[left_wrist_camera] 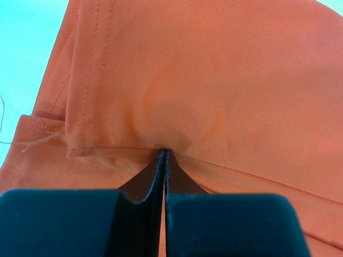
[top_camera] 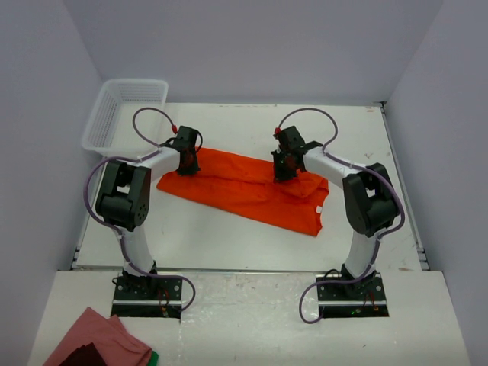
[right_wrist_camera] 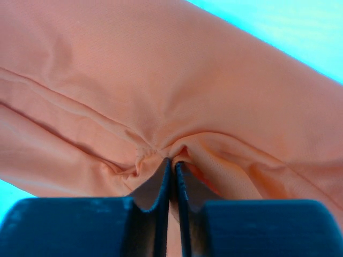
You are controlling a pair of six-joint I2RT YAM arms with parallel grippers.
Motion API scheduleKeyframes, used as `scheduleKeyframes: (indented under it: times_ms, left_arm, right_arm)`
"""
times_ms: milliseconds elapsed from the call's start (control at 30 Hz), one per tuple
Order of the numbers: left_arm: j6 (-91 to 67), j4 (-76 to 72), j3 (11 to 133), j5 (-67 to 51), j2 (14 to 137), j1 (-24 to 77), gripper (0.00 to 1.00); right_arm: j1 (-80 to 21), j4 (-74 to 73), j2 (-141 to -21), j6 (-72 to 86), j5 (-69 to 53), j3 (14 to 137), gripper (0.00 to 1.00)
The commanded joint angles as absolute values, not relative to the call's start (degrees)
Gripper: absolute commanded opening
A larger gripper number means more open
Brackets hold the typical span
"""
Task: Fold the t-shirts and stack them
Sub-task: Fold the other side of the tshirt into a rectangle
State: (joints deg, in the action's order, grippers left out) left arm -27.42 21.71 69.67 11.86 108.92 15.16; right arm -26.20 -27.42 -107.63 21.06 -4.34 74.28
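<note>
Left tool (left_wrist_camera: 163,152): clenched on the shirt (left_wrist_camera: 214,80), with a pinch of fabric caught between the closed tips, just beside a stitched hem.
Right tool (right_wrist_camera: 172,160): clenched likewise on a gathered pucker of shirt (right_wrist_camera: 161,80), creases running out from the tips.
Grip positions: from overhead the left tool (top_camera: 188,162) sits at the shirt's far left end. The right tool (top_camera: 282,169) sits on an inner folded edge toward the right end. The two are well apart.
Lift: the gripped edge is resting on the desk (top_camera: 229,244).
Shirt (top_camera: 252,194): lies on the desk as a long slanted band, far left to near right. Layered edges show in both wrist views, so at least one lengthwise fold is judged made.
Done: shirt narrowed to a band, with both tools holding it.
Left: this shirt is judged roughly half way. The band needs folding across its length into a compact packet, then setting down.
Stack: not begun; no finished folded shirt is seen anywhere in view.
Basket (top_camera: 99,126): white, at the far left corner, apart from the shirt.
Pink cloth (top_camera: 95,343): crumpled on the near ledge beside the left arm's base. Whether it is another shirt awaiting folding cannot be told.
</note>
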Motion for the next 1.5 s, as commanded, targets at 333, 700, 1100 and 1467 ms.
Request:
scheduleKeyframes:
  times_ms: [333,700,1100,1467]
  left_arm:
    - [-26.63,20.30,71.72,13.10,110.92,15.38,0.00]
    - [-26.81,20.48,72.33,13.01,112.15,15.29,0.00]
    - [-26.37,20.57,71.89,13.71,111.53,15.29,0.00]
    - [-26.37,20.22,71.72,13.54,111.71,15.29,0.00]
  right_arm:
    - [-31.90,-24.87,-93.18,22.23,-3.88,61.54,0.09]
    - [-32.34,-27.06,-89.38,23.99,1.67,59.49,0.36]
    - [-31.47,-24.26,-97.72,26.37,2.20,63.54,0.36]
    - [-29.97,-21.88,-102.57,26.46,1.41,64.68,0.34]
